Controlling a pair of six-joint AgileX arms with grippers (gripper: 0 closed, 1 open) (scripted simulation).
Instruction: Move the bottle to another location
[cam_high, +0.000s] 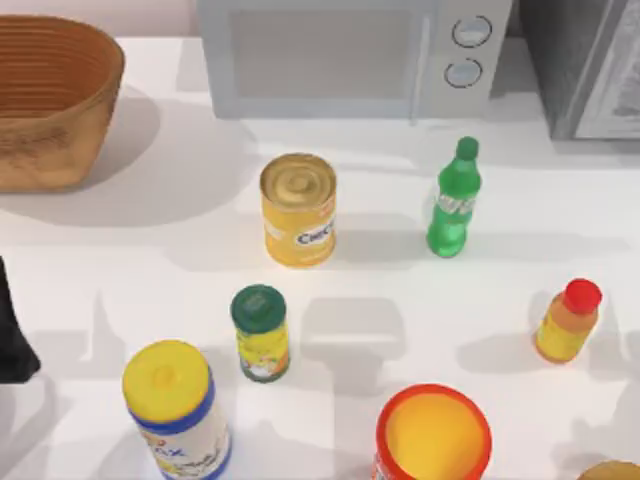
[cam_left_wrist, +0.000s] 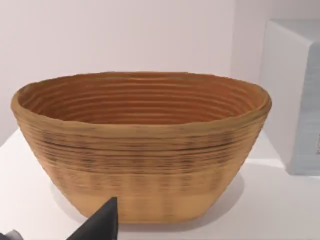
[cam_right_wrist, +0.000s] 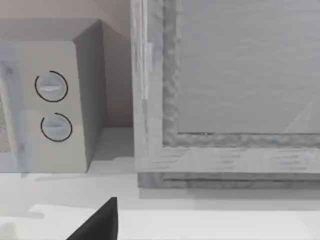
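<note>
So, starting from the top view, you have the bottle (cam_high: 453, 202) standing upright on the white table (cam_high: 400, 290), toward the right and just in front of the microwave (cam_high: 350, 55); its long axis runs vertical, cap up, and it only appears to lean toward the far edge because the camera looks down on it. Nothing touches it, and the yellow can (cam_high: 299, 208) to its left and the orange bottle (cam_high: 568, 320) nearer the front right both sit well apart, so you probably have open room around it for a side approach. A dark part of your left arm (cam_high: 14, 330) sits at the left edge, apparently parked. In the left wrist view, you face the woven basket (cam_left_wrist: 140, 150) on the table's far left corner, with one dark fingertip (cam_left_wrist: 100, 225) of the left gripper poking in; whether those fingers are spread or closed cannot be told, though nothing seems to be held. In the right wrist view, you look at the microwave's dials (cam_right_wrist: 52, 87) and a grey cabinet (cam_right_wrist: 225, 90) beside it, with a single fingertip (cam_right_wrist: 100, 222) of the right gripper in view, and its opening cannot be told either.
</note>
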